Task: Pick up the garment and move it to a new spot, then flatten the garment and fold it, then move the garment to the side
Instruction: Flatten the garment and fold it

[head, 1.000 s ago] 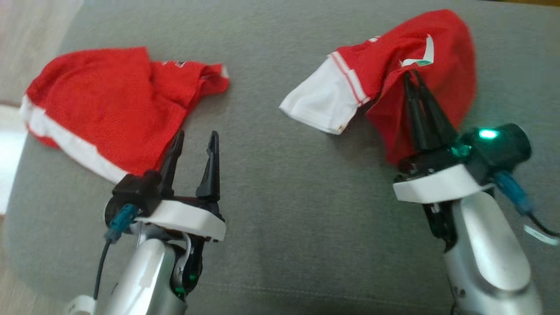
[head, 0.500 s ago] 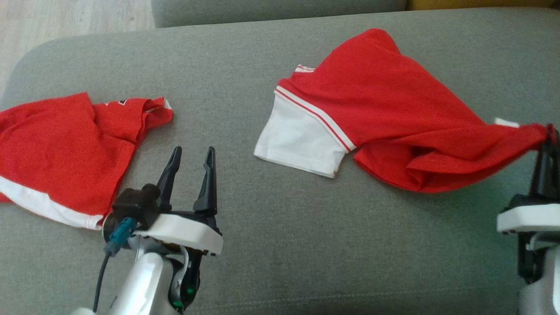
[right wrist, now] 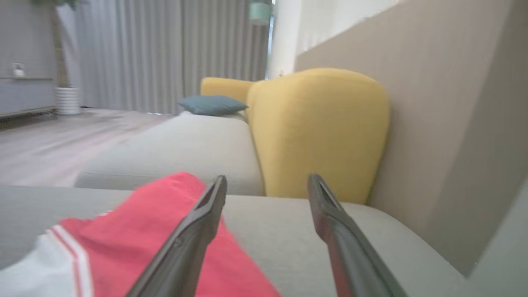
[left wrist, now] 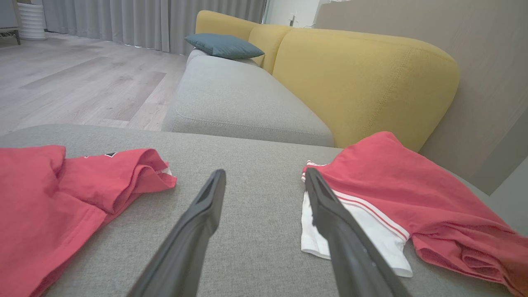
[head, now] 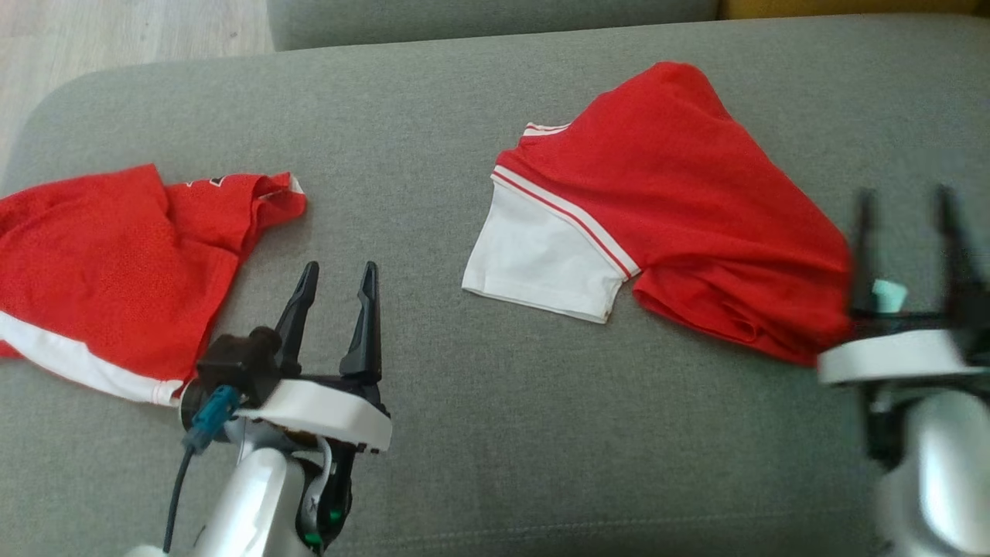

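Note:
The garment [head: 681, 193], red with a white striped sleeve, lies loosely crumpled on the right half of the grey cushion [head: 495, 433]. My right gripper [head: 905, 197] is blurred just beyond the garment's right edge, open, with nothing between its fingers. In the right wrist view the right gripper [right wrist: 268, 178] has the garment [right wrist: 165, 214] low on its left. My left gripper [head: 339, 269] hovers open over bare cushion at the lower left. In the left wrist view the left gripper [left wrist: 265, 173] points between the garment [left wrist: 412, 181] and another red piece.
A second red garment with a white hem [head: 100, 255] lies at the cushion's left end, also seen as the red garment [left wrist: 49, 185] in the left wrist view. Behind stand a yellow sofa back [left wrist: 363, 78], a grey seat [left wrist: 239, 99] and a blue cushion [left wrist: 222, 45]. Wood floor [head: 131, 31] lies beyond the left edge.
My right gripper has opened and let go of the garment, whose stretched corner has dropped back onto the cushion. The head camera shifted earlier. The left gripper has stayed put.

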Available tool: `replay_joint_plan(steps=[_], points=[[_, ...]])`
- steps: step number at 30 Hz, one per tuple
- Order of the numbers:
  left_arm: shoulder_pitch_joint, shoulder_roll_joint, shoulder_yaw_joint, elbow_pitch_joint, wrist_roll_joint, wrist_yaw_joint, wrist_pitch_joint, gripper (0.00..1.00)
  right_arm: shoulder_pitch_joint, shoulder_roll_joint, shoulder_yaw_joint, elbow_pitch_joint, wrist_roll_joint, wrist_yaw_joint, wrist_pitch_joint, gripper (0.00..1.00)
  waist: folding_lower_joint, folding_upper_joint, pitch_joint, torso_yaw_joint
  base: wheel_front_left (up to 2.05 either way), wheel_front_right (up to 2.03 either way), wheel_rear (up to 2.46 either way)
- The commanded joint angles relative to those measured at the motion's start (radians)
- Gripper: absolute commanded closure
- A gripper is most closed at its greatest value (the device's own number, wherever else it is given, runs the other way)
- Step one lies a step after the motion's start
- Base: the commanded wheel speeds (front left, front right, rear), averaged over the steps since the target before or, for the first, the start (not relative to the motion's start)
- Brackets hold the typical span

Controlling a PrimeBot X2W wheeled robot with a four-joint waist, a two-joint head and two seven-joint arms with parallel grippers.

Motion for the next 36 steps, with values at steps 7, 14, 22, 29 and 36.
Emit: replay_joint_plan(steps=[7, 14, 22, 29, 36], points=[[-0.013, 0.008, 0.025, -0.039, 0.007, -0.004, -0.005, 0.0, 0.092, -0.005, 0.286, -0.15, 0.034, 0.004, -0.011, 0.0, 0.0, -0.0001, -0.011, 0.006, 0.0, 0.0, 0.0], [-0.006, 0.008, 0.018, -0.048, 0.008, -0.004, -0.005, 0.0, 0.125, -0.005, 0.353, -0.149, 0.041, 0.004, -0.011, 0.0, 0.0, -0.0001, -0.022, 0.038, 0.0, 0.0, 0.0], [-0.014, 0.008, -0.007, -0.051, 0.0, -0.003, -0.005, 0.0, 0.068, -0.005, 0.48, -0.049, 0.005, 0.004, -0.011, 0.0, 0.0, -0.0001, 0.02, 0.128, 0.0, 0.0, 0.0], [-0.03, 0.008, -0.036, -0.056, -0.022, -0.003, -0.005, 0.0, -0.053, -0.005, 0.547, 0.175, -0.038, 0.004, 0.005, 0.0, 0.0, -0.0001, 0.07, 0.22, 0.0, 0.0, 0.0], [-0.044, 0.008, -0.058, -0.056, -0.043, 0.008, -0.005, 0.0, -0.147, -0.005, 0.534, 0.335, -0.056, 0.004, 0.061, 0.0, 0.0, -0.0001, 0.112, 0.286, 0.0, 0.0, 0.0]])
